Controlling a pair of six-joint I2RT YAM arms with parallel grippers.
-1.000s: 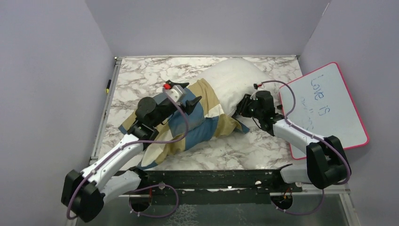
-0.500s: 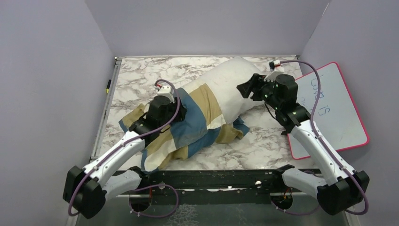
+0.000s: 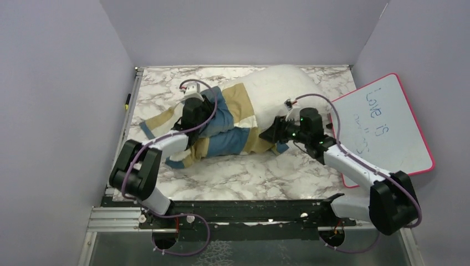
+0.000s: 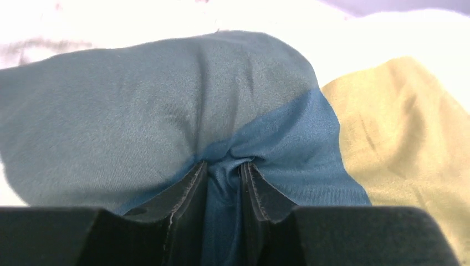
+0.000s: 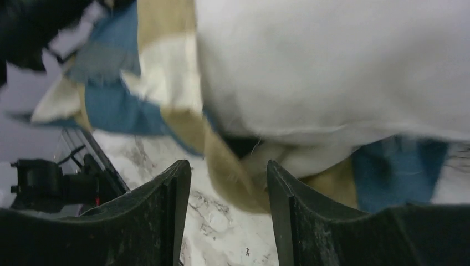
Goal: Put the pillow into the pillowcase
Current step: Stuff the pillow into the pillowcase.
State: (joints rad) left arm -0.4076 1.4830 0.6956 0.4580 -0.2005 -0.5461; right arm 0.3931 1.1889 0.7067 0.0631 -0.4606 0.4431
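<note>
marble table (image 3: 249, 177): top view; veined white-grey slab between lilac walls, with one pink-rimmed whiteboard (image 3: 388, 127) at its right edge.
pillowcase (image 3: 233, 124): one thin sack of blue, tan and cream blocks, lying mid-table and drawn over the pillow's left end.
pillow (image 3: 277, 91): one plump off-white cushion, its right end bare.
left gripper (image 4: 224, 166): left wrist view; fingers nearly closed, pinching a fold of blue pillowcase cloth.
right gripper (image 5: 227, 166): right wrist view; fingers apart and gripping nothing, with the tan hem between them.

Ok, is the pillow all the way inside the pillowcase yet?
No, in the top view the far end of the pillow lies bare, outside the pillowcase.
</note>
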